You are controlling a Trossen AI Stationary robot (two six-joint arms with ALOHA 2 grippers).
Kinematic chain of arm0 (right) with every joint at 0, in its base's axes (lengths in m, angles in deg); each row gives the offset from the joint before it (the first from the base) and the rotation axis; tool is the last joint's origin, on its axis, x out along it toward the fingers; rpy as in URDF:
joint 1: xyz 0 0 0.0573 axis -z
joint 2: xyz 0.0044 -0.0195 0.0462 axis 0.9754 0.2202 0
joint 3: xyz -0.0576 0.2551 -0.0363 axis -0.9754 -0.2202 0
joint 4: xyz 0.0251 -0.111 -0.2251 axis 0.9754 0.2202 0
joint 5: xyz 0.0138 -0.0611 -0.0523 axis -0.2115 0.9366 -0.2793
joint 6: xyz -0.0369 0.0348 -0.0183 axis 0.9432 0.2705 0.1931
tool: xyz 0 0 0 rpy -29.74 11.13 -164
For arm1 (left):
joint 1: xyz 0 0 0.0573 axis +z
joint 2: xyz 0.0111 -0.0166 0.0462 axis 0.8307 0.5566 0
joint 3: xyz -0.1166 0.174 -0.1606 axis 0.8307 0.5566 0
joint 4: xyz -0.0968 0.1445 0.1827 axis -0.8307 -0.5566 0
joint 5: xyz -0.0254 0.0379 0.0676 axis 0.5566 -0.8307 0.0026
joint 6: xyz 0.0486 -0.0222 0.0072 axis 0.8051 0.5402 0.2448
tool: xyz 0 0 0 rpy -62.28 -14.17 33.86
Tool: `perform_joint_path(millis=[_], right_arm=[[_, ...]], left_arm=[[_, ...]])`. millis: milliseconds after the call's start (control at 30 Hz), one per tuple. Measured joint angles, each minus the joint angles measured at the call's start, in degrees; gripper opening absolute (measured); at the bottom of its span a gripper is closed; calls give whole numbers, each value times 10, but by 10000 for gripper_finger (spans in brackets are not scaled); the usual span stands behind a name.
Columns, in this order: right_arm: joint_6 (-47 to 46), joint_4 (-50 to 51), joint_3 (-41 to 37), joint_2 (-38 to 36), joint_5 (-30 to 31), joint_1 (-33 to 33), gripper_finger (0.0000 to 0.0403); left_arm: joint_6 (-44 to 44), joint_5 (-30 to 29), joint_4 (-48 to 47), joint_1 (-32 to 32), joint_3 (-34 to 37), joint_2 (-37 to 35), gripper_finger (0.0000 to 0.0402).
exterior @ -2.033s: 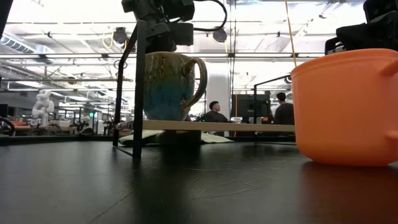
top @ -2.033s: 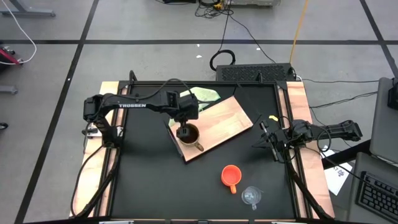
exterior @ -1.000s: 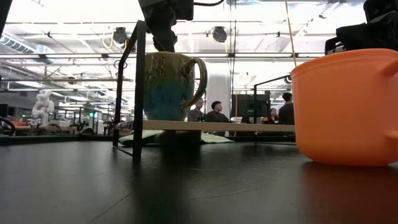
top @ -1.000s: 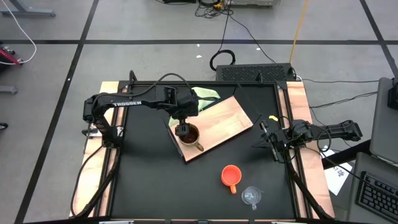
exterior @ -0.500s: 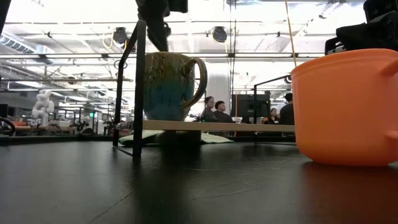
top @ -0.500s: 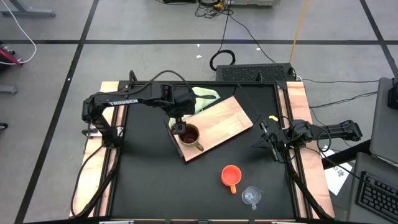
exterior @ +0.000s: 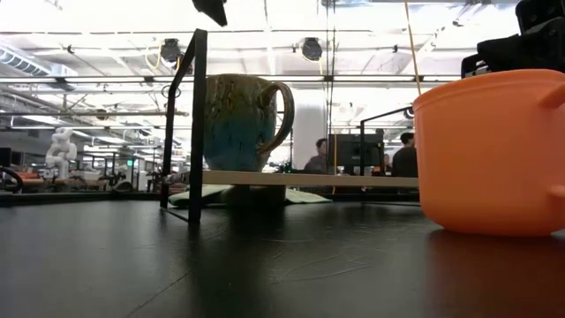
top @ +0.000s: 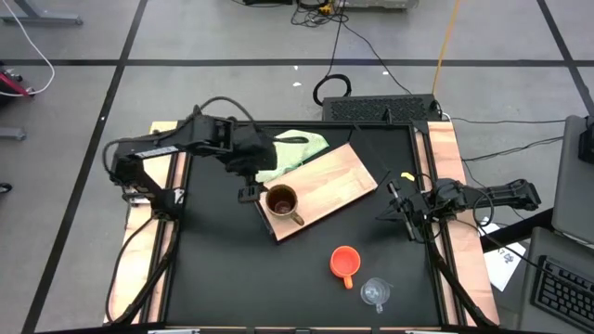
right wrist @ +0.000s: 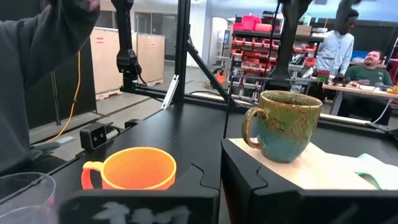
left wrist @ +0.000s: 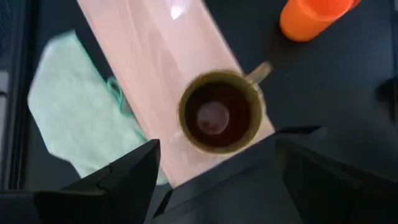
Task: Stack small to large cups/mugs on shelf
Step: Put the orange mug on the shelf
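Black tabletop [top: 223, 269] fills the scene, with a busy workshop behind. Left gripper [top: 249, 193] hangs with its fingers spread wide and empty, just off the near-left corner of the shelf [top: 329, 181], above bare table. Right beside it, on that corner of the pale, smooth-grained board, stands the brown mug [top: 282, 201], glazed and mottled, teal toward the base, handle pointing out toward the open table. A soft light green cloth [top: 297, 147] lies rumpled at the far edge of the shelf. Well apart, nearer the front, sits the orange cup [top: 344, 262], matte plastic, and just in front of it the small clear glass cup [top: 375, 294]. Right gripper [top: 401, 212] waits at the table's right edge, fingers closed. My read: the orange cup comes next, so grip its rim opposite the handle, lift straight, and lower it centred into the mug.
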Motion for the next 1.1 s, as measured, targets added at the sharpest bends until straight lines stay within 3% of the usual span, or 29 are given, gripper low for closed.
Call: perform_joint_path(millis=[167, 467, 533, 1100], right_arm=[[0, -2, 0, 3, 0, 0, 0], [0, -11, 0, 3, 0, 0, 0], [0, -10, 0, 3, 0, 0, 0], [-12, -10, 0, 3, 0, 0, 0]], left_arm=[[-9, -12, 16, -14, 0, -41, 243], [1, -38, 8, -35, 0, -56, 41], [8, -40, 6, -38, 0, -56, 12], [20, -66, -16, -56, 2, -65, 2]])
